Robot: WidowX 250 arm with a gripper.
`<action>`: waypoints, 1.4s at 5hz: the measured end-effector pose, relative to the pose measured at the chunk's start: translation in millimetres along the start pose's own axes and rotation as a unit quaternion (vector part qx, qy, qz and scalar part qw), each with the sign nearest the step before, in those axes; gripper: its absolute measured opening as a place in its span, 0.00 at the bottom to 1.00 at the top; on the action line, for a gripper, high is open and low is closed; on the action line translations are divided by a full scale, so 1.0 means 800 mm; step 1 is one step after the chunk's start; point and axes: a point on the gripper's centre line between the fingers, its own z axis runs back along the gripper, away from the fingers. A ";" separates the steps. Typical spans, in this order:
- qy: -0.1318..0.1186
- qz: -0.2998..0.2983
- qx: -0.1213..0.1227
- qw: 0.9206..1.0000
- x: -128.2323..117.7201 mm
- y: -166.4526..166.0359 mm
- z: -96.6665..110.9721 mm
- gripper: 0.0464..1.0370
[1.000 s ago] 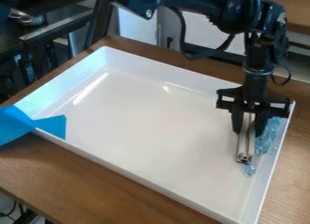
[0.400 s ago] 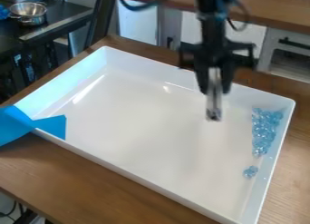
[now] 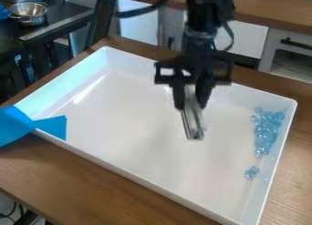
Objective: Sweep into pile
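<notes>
Camera view: claw (image 3: 191, 104) farther from beads (image 3: 265, 130)

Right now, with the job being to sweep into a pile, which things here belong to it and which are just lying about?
Part of the job:
- gripper
- metal bar held in it
- blue beads
- white tray

Just lying about:
- blue tape
- metal pot
</notes>
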 end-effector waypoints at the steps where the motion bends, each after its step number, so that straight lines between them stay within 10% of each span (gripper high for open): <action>1: 0.026 0.077 0.015 0.997 -0.024 0.003 -0.018 0.33; 4: 0.017 0.242 -0.007 0.970 -0.044 -0.013 -0.067 0.33; 7: -0.002 0.258 -0.026 0.966 -0.039 -0.035 -0.072 0.33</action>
